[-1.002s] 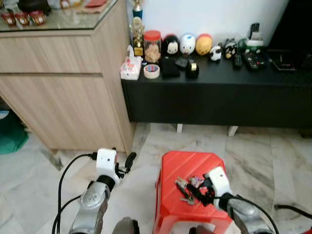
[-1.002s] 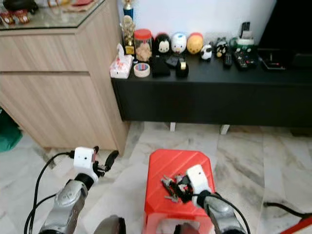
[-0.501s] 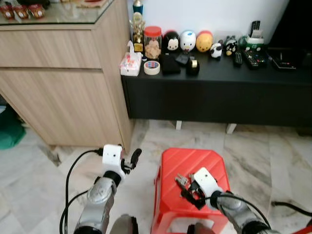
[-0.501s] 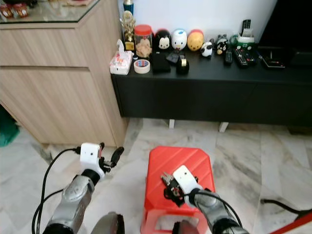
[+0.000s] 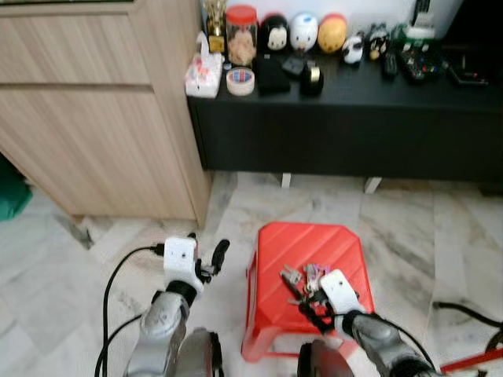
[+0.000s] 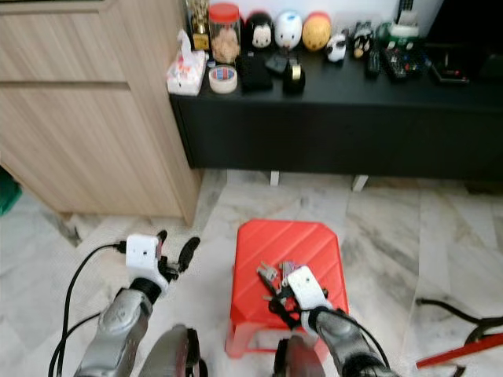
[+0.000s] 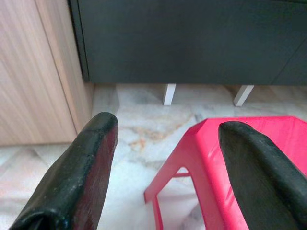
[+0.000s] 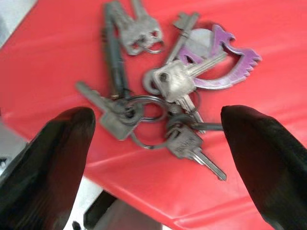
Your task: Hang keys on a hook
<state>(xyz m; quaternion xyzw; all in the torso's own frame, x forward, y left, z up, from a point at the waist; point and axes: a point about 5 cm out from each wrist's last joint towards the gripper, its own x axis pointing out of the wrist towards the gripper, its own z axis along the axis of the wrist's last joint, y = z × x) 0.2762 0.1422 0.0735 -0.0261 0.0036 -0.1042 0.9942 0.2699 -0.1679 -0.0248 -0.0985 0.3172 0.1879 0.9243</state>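
Lying on top of a red plastic stool, the keys are seen as a loose bunch: several silver keys on linked rings w/ a purple winged fob beside them. The bunch sits around the stool's middle, flat on the seat.

The right gripper is held low right over the keys, its 2 black fingers spread wide, 1 on each side of the bunch. Nothing is pinched between them, and whether the tips touch the seat can't be told. In the head views the white wrist block is seen just at the right edge of the bunch.

The left gripper is held up off the floor to the left of the stool, apart from it, fingers also spread wide w/ nothing between them. It's pointed toward the gap between the stool and a black low cabinet.

A light wood sideboard is set against the cabinet's left end. On the black top, a row of stuff is lined up: a tissue pack, a tape roll, a red-lidded jar, 3 round character figures & some remotes at the far right. The floor is pale marble tile, w/ black cables trailing on it at right.
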